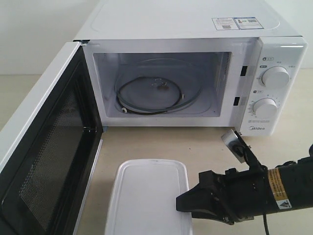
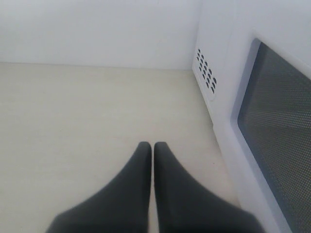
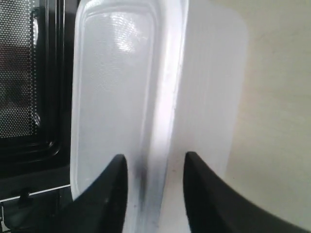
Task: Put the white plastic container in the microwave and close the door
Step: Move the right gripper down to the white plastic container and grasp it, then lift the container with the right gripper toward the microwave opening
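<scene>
- The white plastic container (image 1: 146,196) is seen lid-on, flat on the table (image 1: 161,142), just in front of the microwave (image 1: 281,54) and close beside the swung-open door (image 1: 44,161). It is not yet inside.
- The cavity is seen bare apart from the turntable ring (image 1: 151,98).
- The right gripper (image 1: 182,203) is placed at the container's right edge. In the right wrist view its fingers (image 3: 109,194) are spread either side of the lid rim — released, nothing clamped as far as can be told.
- The left gripper (image 2: 152,145) is clenched on nothing and held low over the table, near the outer face of the door.
- Risk: only the rim at one end would be pinched, so the box could be tipped or sagged on lifting, or the lid popped loose.
- Risk: the smooth plastic could be pushed along the table instead of gripped if the jaws are closed off-centre.
- Risk: the front sill of the cavity could be clipped if the box is carried in low or tilted — a drop is likely there.
- Risk: the open door could be bumped by the box's left side, as little room is left between them.
</scene>
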`<action>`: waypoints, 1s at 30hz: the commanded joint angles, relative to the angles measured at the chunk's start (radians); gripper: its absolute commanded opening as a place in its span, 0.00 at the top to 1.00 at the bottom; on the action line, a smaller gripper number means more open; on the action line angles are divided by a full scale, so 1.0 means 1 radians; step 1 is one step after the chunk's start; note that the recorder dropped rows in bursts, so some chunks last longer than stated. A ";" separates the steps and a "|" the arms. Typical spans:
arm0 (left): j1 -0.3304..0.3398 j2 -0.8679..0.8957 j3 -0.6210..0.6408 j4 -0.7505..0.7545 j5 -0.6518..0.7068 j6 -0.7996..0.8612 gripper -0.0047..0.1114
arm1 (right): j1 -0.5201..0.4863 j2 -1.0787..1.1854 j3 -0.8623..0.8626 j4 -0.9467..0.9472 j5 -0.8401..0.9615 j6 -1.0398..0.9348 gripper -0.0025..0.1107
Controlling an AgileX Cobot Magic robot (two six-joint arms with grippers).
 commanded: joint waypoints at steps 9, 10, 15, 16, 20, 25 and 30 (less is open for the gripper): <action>0.002 -0.004 0.004 -0.009 0.000 -0.002 0.92 | 0.002 -0.001 -0.004 -0.029 -0.016 -0.021 0.98; 0.002 -0.004 0.004 -0.009 0.000 -0.002 0.92 | 0.002 -0.001 -0.004 -0.027 -0.018 -0.026 0.98; 0.002 -0.004 0.004 -0.009 0.000 -0.002 0.92 | 0.002 -0.003 -0.004 0.014 -0.100 -0.082 0.98; 0.002 -0.004 0.004 -0.009 0.000 -0.002 0.92 | 0.002 -0.004 -0.004 0.032 -0.118 -0.087 0.98; 0.002 -0.004 0.004 -0.009 0.000 -0.002 0.92 | 0.002 -0.004 -0.004 0.118 -0.133 -0.091 0.98; 0.002 -0.004 0.004 -0.009 0.000 -0.002 0.92 | 0.002 -0.004 -0.004 0.189 -0.135 -0.104 0.98; 0.002 -0.004 0.004 -0.009 0.000 -0.002 0.92 | 0.017 -0.004 0.000 0.299 -0.137 -0.129 0.98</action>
